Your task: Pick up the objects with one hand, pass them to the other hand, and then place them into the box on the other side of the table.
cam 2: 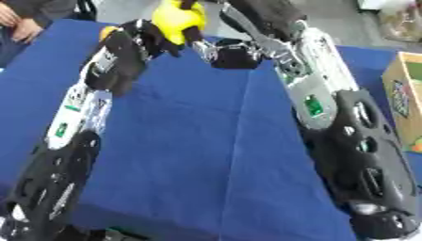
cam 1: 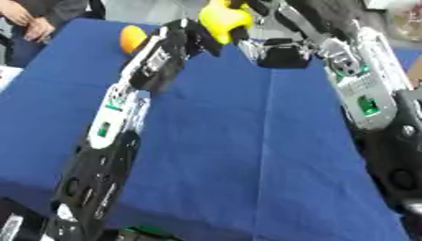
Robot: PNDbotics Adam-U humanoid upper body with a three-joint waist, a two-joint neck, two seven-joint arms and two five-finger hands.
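Looks like a lab or demo space rather than a home: one table under a plain blue cloth with sharp fold creases, standing on a bare grey floor. A cardboard box with printed sides sits at the table's right edge. A person's clasped hands rest at the far left corner, close by the humanoid's black-and-silver arms.

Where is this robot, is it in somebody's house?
Probably not a house. It looks more like a robot lab or demo room: a table with a blue cloth, a cardboard box at the side, and a person's hands waiting at the far edge.
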